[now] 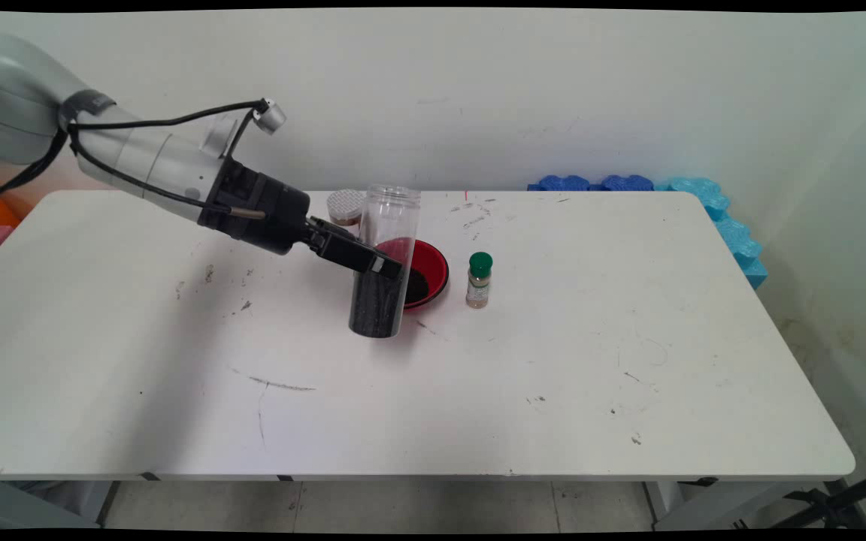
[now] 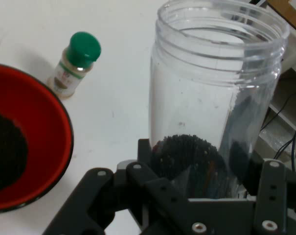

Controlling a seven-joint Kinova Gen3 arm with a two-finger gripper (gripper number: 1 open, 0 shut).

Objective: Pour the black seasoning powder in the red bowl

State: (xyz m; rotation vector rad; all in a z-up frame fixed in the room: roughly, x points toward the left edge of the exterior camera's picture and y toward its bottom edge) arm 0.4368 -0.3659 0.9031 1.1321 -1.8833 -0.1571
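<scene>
Nearest, held up over the white table (image 1: 478, 391), was a tall clear jar (image 1: 384, 263), open at the top, its lower part filled with dark grains, base clear of the tabletop. The gripper (image 1: 384, 274) came in from the left with its fingers closed on the jar's lower half, one each side in the hand view. Just behind and right of the jar sat a red bowl (image 1: 433, 267) with a dark heap of the same-looking stuff inside, rim partly behind the raised jar in the main view. Right of the bowl, a bit apart, stood a small spice bottle (image 1: 479, 280) with a green cap, upright. Farther back, behind the jar at the table's far side, a round patterned lid (image 1: 346, 206) showed partly. Risks, as a guess: the smooth jar could slip or twist in the grip; with no lid on, any tilt could spill grains; a swing right could clip the bowl or topple the spice bottle.
</scene>
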